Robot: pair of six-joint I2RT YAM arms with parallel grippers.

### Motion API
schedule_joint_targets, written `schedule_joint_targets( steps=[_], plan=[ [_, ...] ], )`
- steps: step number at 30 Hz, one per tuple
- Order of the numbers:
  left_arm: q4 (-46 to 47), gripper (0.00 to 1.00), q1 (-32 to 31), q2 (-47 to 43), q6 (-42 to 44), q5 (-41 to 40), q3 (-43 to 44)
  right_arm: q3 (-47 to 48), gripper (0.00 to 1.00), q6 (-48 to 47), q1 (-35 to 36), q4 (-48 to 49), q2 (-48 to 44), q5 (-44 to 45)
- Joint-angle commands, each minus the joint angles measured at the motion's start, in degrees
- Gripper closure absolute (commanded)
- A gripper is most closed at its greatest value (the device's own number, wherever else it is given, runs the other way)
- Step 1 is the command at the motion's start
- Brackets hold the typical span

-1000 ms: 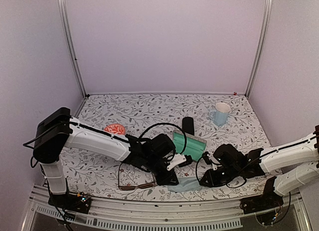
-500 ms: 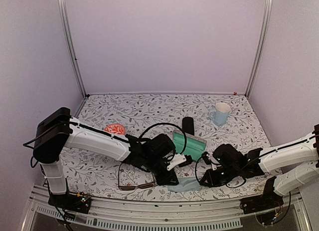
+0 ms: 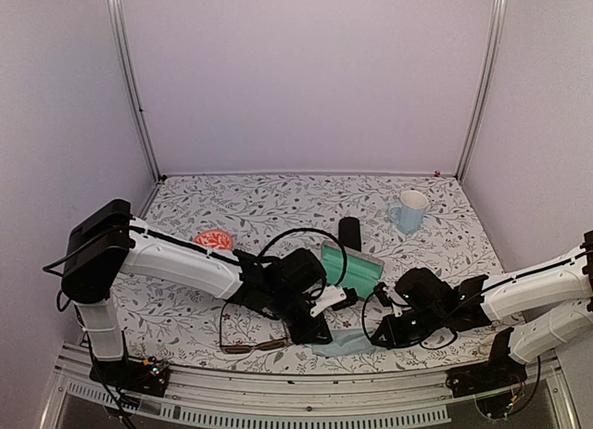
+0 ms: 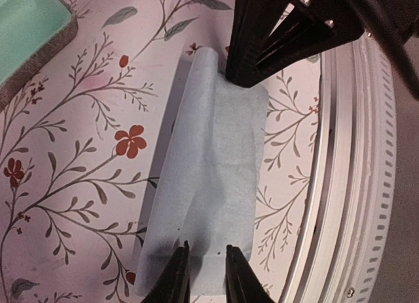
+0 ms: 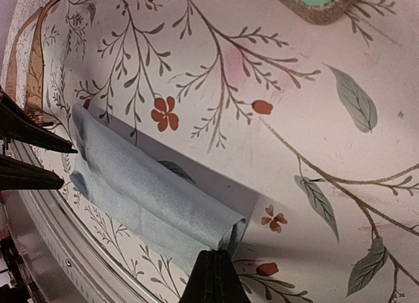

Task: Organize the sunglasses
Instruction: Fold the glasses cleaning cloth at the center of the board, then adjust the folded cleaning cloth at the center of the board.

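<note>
The dark brown sunglasses (image 3: 246,334) lie at the table's front, left of my left gripper; one temple shows in the right wrist view (image 5: 31,61). A round red dish with a white pattern lies further back on the left. A light blue cloth (image 3: 343,344) lies folded between the grippers. My left gripper (image 4: 206,247) has its fingertips a little apart on one end of the cloth (image 4: 209,185). My right gripper (image 5: 215,252) is shut on the folded edge at the other end of the cloth (image 5: 150,192).
An open grey case (image 3: 352,268) with a green lining lies just behind the grippers. A black oval case (image 3: 349,232) stands behind it, and a light blue mug (image 3: 409,209) at the back right. The table's front metal rail (image 4: 353,185) is next to the cloth.
My right gripper has crept slightly left with the cloth edge. The left arm and the glasses have not moved.
</note>
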Motion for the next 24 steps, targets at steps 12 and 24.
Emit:
schedule_joint_targets(
  steps=[12,24],
  plan=[
    [1.6,0.79,0.2,0.5,-0.3,0.2,-0.5,2.0,1.0,0.2,0.6,-1.3,-2.1,0.1],
    [1.6,0.79,0.4,0.4,-0.3,0.0,-0.5,0.9,1.0,1.5,1.2,-1.6,-3.2,0.0]
  ],
)
